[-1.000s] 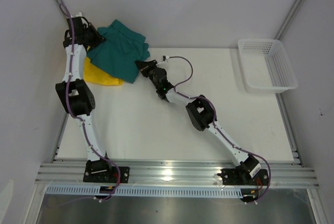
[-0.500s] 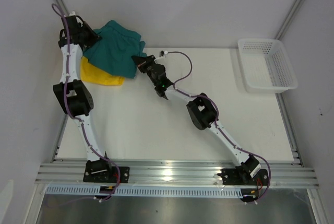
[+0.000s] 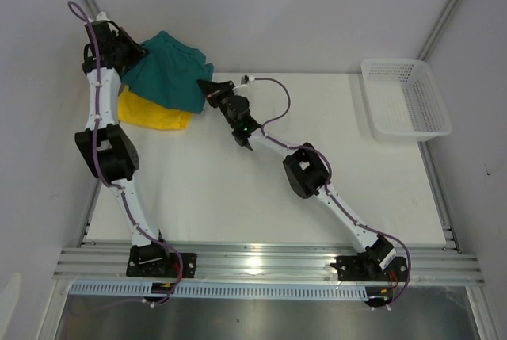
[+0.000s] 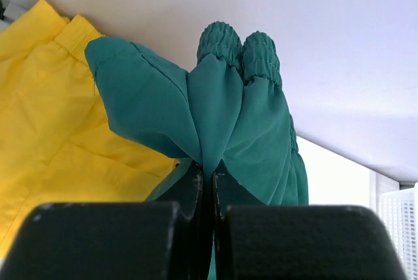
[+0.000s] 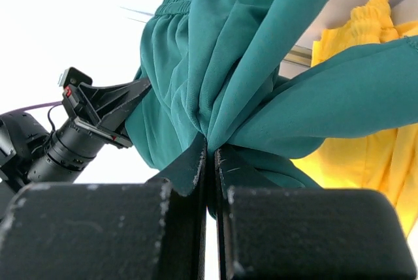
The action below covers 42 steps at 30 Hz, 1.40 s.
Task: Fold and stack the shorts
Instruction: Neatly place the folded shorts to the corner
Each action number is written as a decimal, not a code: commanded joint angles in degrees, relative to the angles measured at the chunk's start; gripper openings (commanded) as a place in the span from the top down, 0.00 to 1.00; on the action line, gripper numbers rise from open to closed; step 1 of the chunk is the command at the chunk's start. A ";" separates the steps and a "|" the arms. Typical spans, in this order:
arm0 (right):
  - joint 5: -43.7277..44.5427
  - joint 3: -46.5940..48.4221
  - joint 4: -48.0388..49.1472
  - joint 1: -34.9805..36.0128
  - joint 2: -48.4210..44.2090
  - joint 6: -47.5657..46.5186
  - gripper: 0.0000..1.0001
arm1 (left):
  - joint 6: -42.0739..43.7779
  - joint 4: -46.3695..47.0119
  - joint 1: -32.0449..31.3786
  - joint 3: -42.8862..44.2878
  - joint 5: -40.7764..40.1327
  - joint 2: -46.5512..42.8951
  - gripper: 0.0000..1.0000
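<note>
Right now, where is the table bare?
The table is bare between the left arm and right arm, and between the right arm and the basket. The far-left corner is crowded: yellow shorts, with left gripper and right gripper shut on the teal shorts.

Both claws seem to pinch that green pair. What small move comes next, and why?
Probably lay the green shorts on the yellow shorts to stack them: the left claw and right claw pinch them bunched, over the yellow shorts.
</note>
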 commanded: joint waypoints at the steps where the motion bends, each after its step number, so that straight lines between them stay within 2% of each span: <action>1: 3.63 2.81 2.21 0.42 2.27 1.92 1.00 | 0.91 5.35 1.34 -2.34 -1.50 -4.71 1.00; 4: 3.90 3.86 1.60 0.50 3.94 2.72 1.00 | 0.82 7.90 1.52 -4.98 -0.62 -4.19 1.00; 12: 5.39 5.97 -1.38 0.33 8.15 5.35 1.00 | 0.82 10.53 3.45 -3.84 2.01 2.92 1.00; 13: 5.48 6.32 -1.65 0.42 8.68 5.61 0.95 | 0.82 10.63 3.80 -3.92 2.28 3.63 1.00; 14: 5.39 6.67 -2.18 0.33 9.04 5.96 0.81 | 0.82 10.71 4.59 -3.40 2.63 4.33 1.00; 15: 5.13 6.68 -2.97 0.33 9.04 6.40 0.28 | 0.74 11.50 5.03 -3.31 3.16 5.03 1.00; 16: 3.47 6.42 -3.76 -0.02 8.69 6.06 0.02 | 0.65 11.77 5.47 -2.61 3.77 6.78 1.00; 18: 1.01 4.41 -2.11 -0.63 7.38 4.83 0.01 | 0.38 10.90 6.70 -0.33 5.35 8.98 1.00; 22: -4.61 -12.51 2.29 -3.09 -2.97 1.85 0.01 | -0.67 10.19 9.85 3.37 7.02 13.39 1.00; 27: -9.81 -18.10 3.00 -4.50 -8.36 -2.64 0.01 | -1.46 10.63 12.15 3.72 7.38 13.66 1.00; 35: -13.24 -12.67 -1.91 -3.36 -7.66 -8.44 0.03 | -2.34 10.63 13.29 4.86 7.73 13.83 1.00; 38: -12.98 -5.56 -7.01 -3.97 -5.03 -11.60 0.05 | -1.99 10.37 13.29 3.90 6.95 12.52 1.00; 40: -12.98 -0.28 -8.25 -4.77 -1.35 -10.04 0.10 | -2.25 10.63 13.12 1.88 7.20 11.20 1.00; 42: -12.80 1.22 -5.44 -5.47 1.90 -6.88 0.10 | -2.95 11.24 13.12 -1.36 6.42 10.32 0.97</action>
